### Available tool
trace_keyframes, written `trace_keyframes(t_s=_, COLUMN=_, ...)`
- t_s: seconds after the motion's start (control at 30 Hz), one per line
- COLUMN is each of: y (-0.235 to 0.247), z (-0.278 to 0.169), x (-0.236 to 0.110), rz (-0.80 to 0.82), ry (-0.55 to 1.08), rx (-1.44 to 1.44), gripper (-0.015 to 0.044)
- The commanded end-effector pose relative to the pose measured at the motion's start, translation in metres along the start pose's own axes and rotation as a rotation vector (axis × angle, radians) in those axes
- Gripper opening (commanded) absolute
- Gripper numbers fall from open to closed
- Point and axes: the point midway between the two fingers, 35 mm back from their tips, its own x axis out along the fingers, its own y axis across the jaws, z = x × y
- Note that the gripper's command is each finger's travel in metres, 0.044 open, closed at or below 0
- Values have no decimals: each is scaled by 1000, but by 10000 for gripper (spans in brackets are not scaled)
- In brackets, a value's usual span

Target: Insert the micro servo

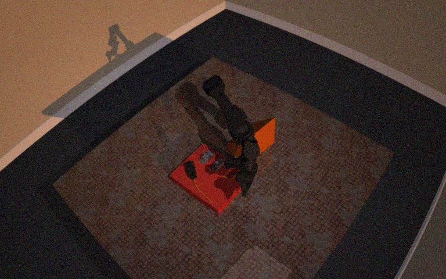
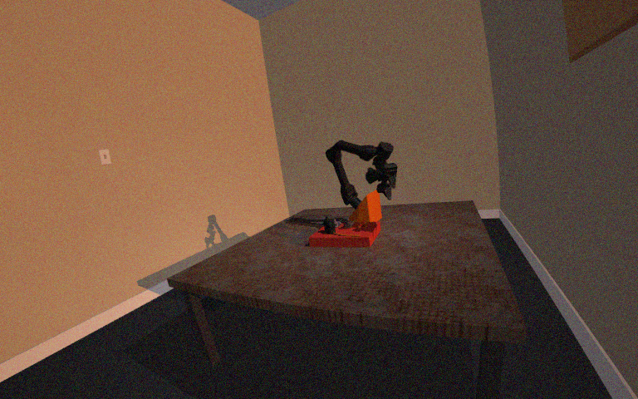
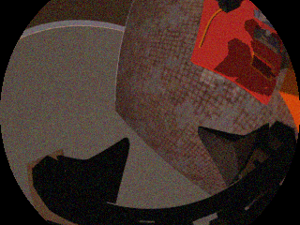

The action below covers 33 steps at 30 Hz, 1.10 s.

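One micro servo (image 1: 190, 168) | one deck (image 1: 210, 193) | jaws (image 2: 386, 188) open, empty

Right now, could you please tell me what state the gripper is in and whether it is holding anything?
Gripper: open wide, nothing between the fingers; the micro servo lies on the red deck.

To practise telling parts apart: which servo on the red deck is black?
The micro servo trailing a yellow cable across the deck; the servo beside it is grey.
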Motion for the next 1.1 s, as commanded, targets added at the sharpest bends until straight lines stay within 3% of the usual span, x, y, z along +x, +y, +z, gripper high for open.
trace_keyframes(t_s=0.0, y=-1, z=35, x=1, rz=-56, ry=-29, rx=128, gripper=440)
trace_keyframes(t_s=0.53, y=-50, z=147, x=3, rz=-322, ry=-165, rx=575, gripper=440)
trace_keyframes(t_s=1.07, y=-121, z=246, x=-20, rz=-568, ry=-367, rx=1004, gripper=440)
